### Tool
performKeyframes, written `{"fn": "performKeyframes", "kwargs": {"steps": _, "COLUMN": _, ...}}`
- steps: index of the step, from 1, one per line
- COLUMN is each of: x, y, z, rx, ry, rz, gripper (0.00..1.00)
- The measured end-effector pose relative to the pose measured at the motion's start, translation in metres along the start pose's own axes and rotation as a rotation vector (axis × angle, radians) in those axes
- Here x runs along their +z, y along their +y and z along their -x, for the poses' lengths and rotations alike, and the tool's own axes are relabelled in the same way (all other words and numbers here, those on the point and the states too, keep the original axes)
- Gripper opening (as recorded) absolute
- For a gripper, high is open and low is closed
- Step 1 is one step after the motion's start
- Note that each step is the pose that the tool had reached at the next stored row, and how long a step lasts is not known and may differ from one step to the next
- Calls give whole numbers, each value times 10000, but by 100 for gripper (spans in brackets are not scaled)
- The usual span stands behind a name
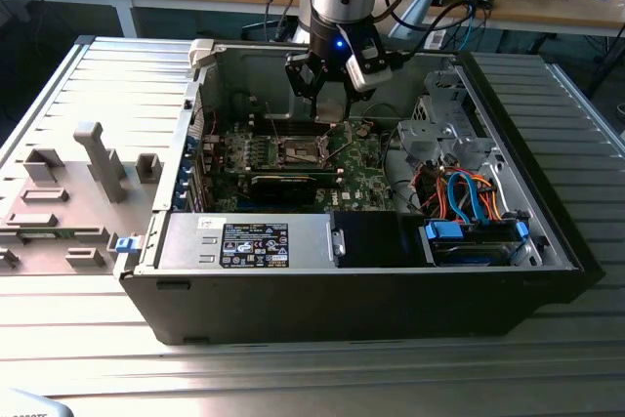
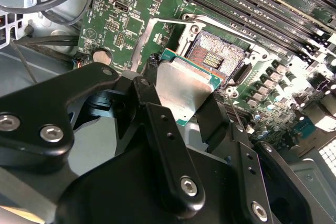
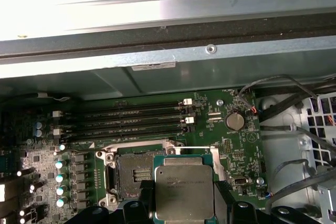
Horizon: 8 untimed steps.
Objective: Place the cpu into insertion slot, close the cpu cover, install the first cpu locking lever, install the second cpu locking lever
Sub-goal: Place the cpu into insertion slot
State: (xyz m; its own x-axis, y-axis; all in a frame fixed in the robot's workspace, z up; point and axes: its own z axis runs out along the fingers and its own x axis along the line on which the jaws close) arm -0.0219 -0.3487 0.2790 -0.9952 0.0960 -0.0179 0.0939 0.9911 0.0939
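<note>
The gripper [image 2: 181,103], matte black with bolted finger links, is clamped on the cpu [image 2: 181,87], a flat square chip with a brushed silvery lid and a thin green edge. The cpu is held over one side of the insertion slot [image 2: 214,56], not seated. The slot is a dark, finely pinned square in a silver metal rim on the green motherboard [image 2: 131,19].

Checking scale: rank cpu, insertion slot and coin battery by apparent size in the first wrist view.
cpu and insertion slot: unsure, the cpu sits nearer the camera and overlaps the slot.
coin battery: clearly smallest.
</note>
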Motion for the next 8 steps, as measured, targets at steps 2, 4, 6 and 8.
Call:
{"fn": "performKeyframes", "kwargs": {"steps": 2, "x": 0, "y": 0, "z": 0, "rx": 22, "ry": -2, "rz": 0, "gripper": 54}}
{"fn": "performKeyframes", "kwargs": {"steps": 4, "x": 0, "y": 0, "z": 0, "rx": 35, "ry": -3, "rz": -1, "gripper": 54}}
{"fn": "performKeyframes", "kwargs": {"steps": 6, "x": 0, "y": 0, "z": 0, "rx": 54, "ry": -5, "rz": -1, "gripper": 54}}
{"fn": "performKeyframes", "kwargs": {"steps": 8, "x": 1, "y": 0, "z": 0, "rx": 76, "ry": -7, "rz": -1, "gripper": 54}}
